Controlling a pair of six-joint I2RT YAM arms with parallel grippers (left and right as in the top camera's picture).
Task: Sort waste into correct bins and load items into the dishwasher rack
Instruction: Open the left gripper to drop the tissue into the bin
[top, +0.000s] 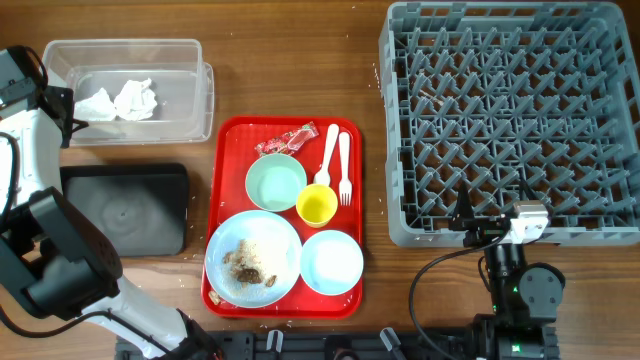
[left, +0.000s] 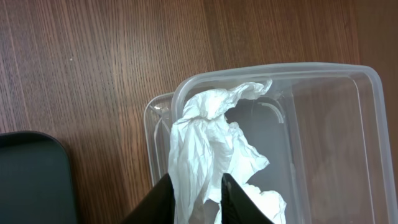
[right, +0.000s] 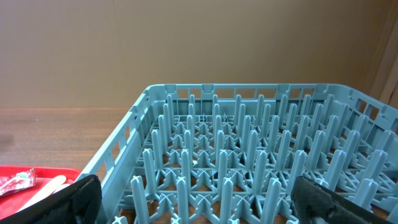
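Left fingers (left: 163, 198): mine, drawn close together, both dark tips closing around a crumpled white napkin (left: 205, 149) between them.
Napkin against the fingers: it comes up out of the narrow gap between my tips and spreads away from them. Its far fold lies over the rim of the clear tub (left: 348, 74).
Napkin's place: at the end of the clear tub nearest the black tray (left: 31, 180), partly inside the wall. I cannot tell whether it touches the tub floor.
Napkin's look: thin, white and heavily creased. It is twisted into a knot near the far end, with a loose flap hanging to one side.
Second wad (top: 137, 100): more crumpled white paper lying in the tub, seen from overhead.
Right gripper (right: 208, 208): mine too, fingers spread wide with nothing between them, facing the grey dishwasher rack (right: 249, 155).
Red tray (top: 225, 135): between the tub and the rack, carrying the wrappers (top: 285, 140), mint-green bowl (top: 276, 183), yellow cup (top: 317, 205), white spoon (top: 329, 150) and fork (top: 344, 170), pale blue bowl (top: 331, 262), and the pale blue plate (top: 282, 238) with food scraps (top: 250, 262) on it.
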